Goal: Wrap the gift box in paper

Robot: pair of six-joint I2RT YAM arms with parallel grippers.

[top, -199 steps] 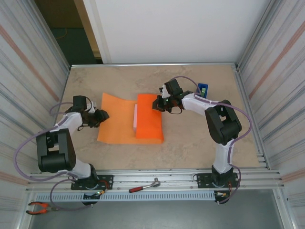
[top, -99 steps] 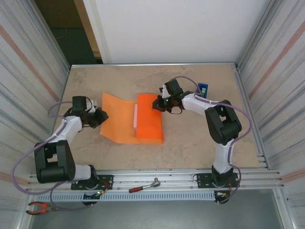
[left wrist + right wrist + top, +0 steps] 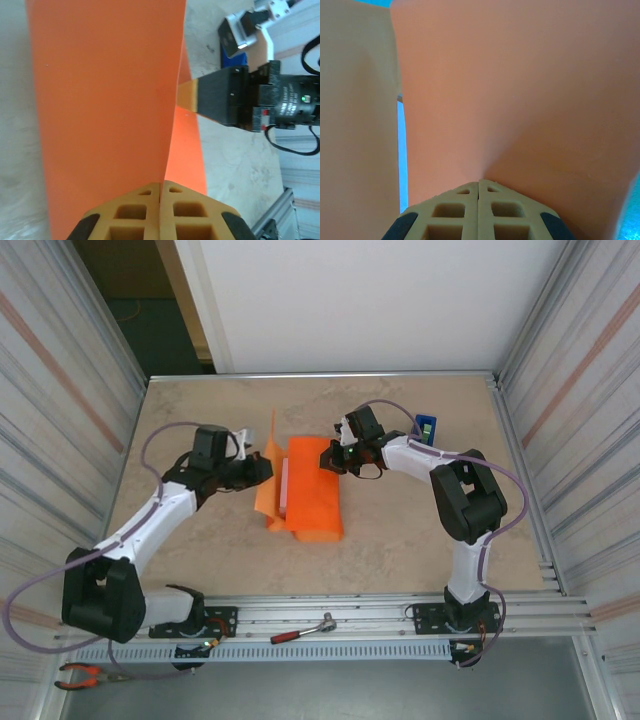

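Note:
The orange paper (image 3: 315, 495) lies folded over the gift box, of which a thin pale edge (image 3: 284, 487) shows beside the flap. My left gripper (image 3: 262, 468) is shut on the paper's left edge and holds that flap (image 3: 105, 100) raised, almost upright, next to the box. In the left wrist view its jaws (image 3: 161, 184) pinch the sheet's edge. My right gripper (image 3: 331, 458) is shut, its tips resting on the folded flap at the box's far right corner. In the right wrist view its closed tips (image 3: 479, 182) meet the orange surface (image 3: 520, 90).
A blue tape dispenser (image 3: 427, 427) stands at the back right, behind the right arm. A ratchet wrench (image 3: 303, 630) lies on the front rail and red-handled pliers (image 3: 80, 674) at the near left. Striped curtains enclose the table on both sides.
My left gripper closed on the paper's left edge as it swung right and up, lifting that flap from flat on the table to upright beside the box. The right arm has not moved.

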